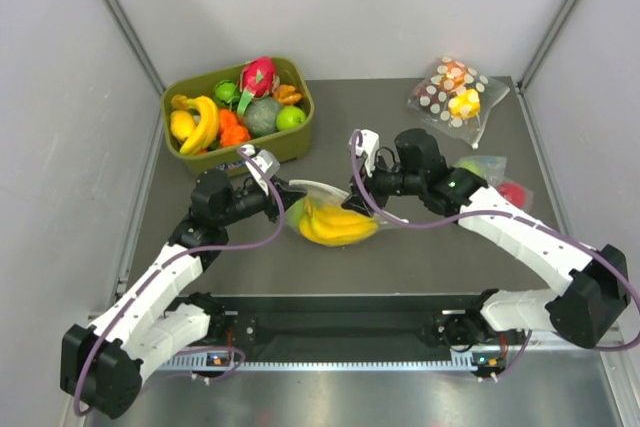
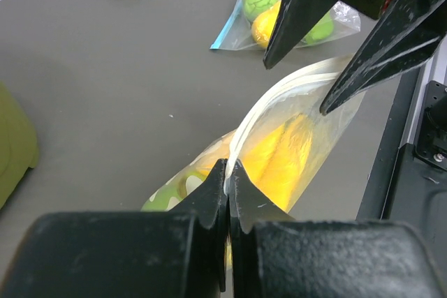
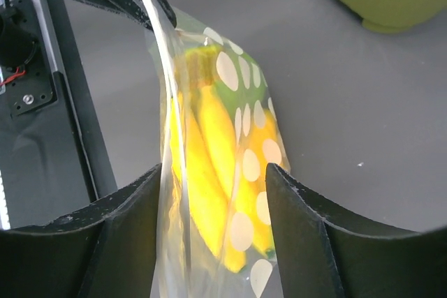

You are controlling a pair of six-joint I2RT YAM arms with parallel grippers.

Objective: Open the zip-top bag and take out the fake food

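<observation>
We see the zip-top bag (image 1: 338, 209) standing on edge just in front of the green tub (image 1: 282, 145), yellow banana bunch (image 3: 202, 144) inside it, our left gripper (image 2: 228, 172) pinched tight on its zip strip (image 2: 279, 95), our right gripper (image 3: 213, 172) spread wide around the bag, not clamping.

Bag at mid-table, bin and two more bags around it

The zip-top bag (image 1: 335, 219) sits mid-table between the left gripper (image 1: 290, 192) on its left and the right gripper (image 1: 358, 197) on its right; the fake food (image 1: 338, 227) lies inside it; a bin (image 1: 285, 147) stands far left; a second filled bag (image 1: 455, 92) lies far right; a third bag (image 1: 490, 165) lies right of centre, just beyond the right arm.
</observation>
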